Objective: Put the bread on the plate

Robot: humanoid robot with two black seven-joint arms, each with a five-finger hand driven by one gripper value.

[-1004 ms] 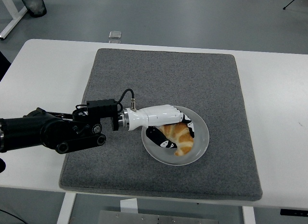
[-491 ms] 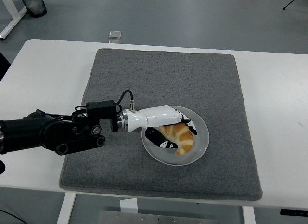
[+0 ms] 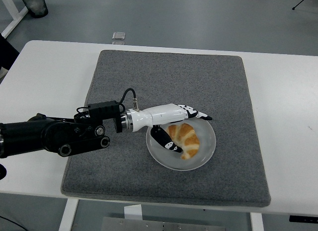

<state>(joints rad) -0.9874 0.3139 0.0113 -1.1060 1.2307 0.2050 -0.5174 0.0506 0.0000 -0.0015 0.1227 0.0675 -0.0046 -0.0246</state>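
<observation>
Bread (image 3: 185, 140), curved, golden, on round plate (image 3: 204, 153)

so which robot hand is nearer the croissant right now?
Left. The left robot hand is at the croissant on the plate, fingers extended over its top and thumb beside it. The right robot hand is not in view.

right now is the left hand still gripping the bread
No, the left hand has its fingers spread open above the bread, which lies on the plate.
</observation>
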